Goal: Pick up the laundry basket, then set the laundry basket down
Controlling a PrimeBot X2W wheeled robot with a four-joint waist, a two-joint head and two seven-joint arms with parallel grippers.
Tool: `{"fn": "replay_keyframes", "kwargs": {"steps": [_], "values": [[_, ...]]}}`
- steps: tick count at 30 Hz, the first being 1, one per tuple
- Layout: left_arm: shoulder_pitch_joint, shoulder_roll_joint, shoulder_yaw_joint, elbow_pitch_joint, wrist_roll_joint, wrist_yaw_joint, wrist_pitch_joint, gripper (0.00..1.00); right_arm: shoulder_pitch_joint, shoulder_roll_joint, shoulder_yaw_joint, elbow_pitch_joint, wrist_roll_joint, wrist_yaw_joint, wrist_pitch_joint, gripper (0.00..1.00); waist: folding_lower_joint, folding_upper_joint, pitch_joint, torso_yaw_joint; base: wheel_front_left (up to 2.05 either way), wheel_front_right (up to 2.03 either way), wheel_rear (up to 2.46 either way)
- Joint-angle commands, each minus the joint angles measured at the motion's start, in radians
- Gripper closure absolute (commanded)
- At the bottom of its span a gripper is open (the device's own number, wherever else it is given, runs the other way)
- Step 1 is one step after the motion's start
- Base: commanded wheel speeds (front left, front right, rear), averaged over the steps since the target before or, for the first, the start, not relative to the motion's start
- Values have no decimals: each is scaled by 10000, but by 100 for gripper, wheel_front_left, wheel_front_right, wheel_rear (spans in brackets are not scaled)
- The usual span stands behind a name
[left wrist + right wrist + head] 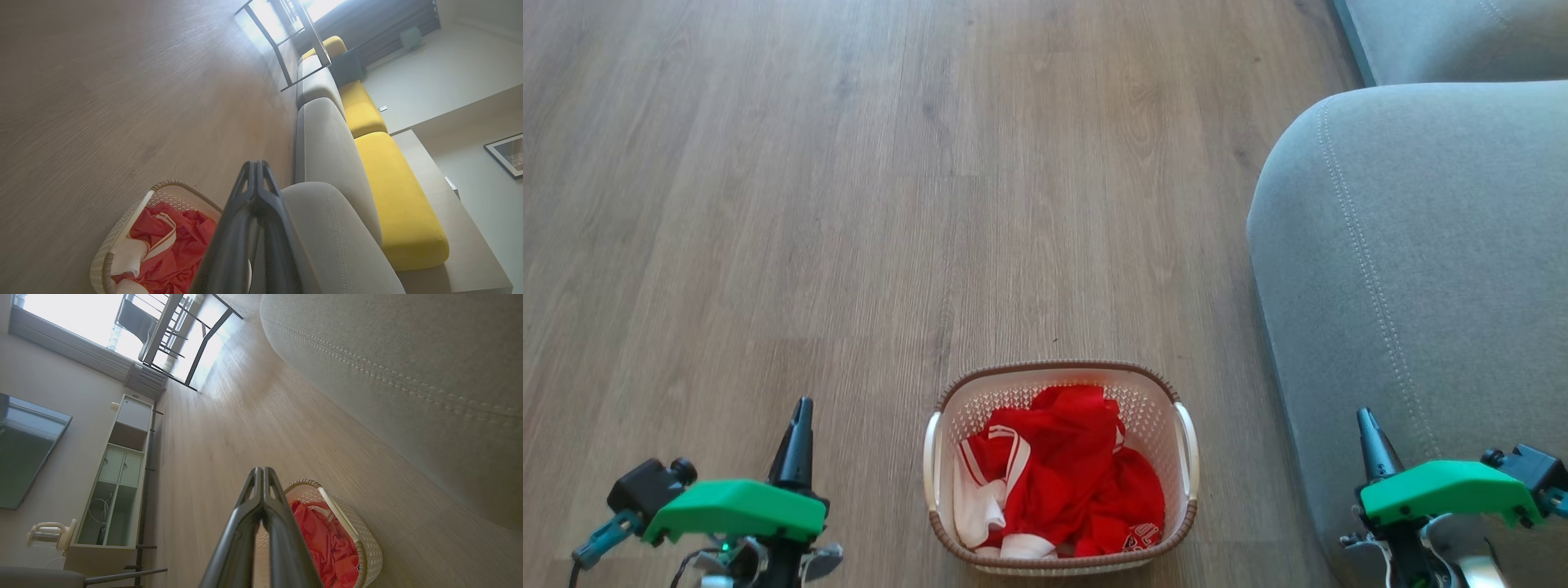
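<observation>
Closed left tool (258,164) near laundry basket (179,185), apparently over open floor.

The laundry basket (1058,384) is white perforated plastic with a brown braided rim, its clothes (1062,482) red with white stripes, the floor (849,204) grey-brown wood grain, the sofa (1421,269) pale grey with yellow cushions (392,196), and the left end effector (803,408) and right end effector (1364,416) black with bright green covers (739,506).
</observation>
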Motion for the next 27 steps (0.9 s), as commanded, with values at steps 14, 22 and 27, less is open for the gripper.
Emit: {"fn": "replay_keyframes", "kwargs": {"steps": [14, 22, 27], "values": [[-738, 166, 642, -191, -1666, -154, 447, 100, -649, -226, -168, -402, 1652, 47, 422, 100, 0, 0, -29, -101, 0, 0, 0], [-836, 163, 834, -148, -2538, -193, 684, 100, -700, -230, -289, -419, 2506, 51, 654, 100, 0, 0, -45, -159, 0, 0, 0], [-897, 160, 956, -120, -3084, -217, 833, 100, -732, -232, -367, -430, 3042, 54, 800, 100, 0, 0, -55, -195, 0, 0, 0]]}}
